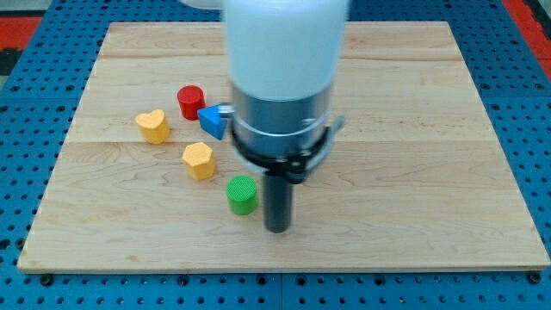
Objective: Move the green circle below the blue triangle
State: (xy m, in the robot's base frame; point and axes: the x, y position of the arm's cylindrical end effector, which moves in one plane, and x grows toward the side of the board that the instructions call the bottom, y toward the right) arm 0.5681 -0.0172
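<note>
tip (276, 229) just right of green circle (242, 195)

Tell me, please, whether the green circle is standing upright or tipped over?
Upright: the green circle shows its flat ribbed top facing up, resting on the board just left of my tip.

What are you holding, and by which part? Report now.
Nothing is held. My tip rests on the board, just to the view's right of the green circle; whether they touch cannot be told.

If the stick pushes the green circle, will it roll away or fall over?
Probably neither. The green circle stands on its flat end and looks squat, so it should slide on the smooth wooden board. My tip sits just to its right, so an off-centre push might turn it.
</note>
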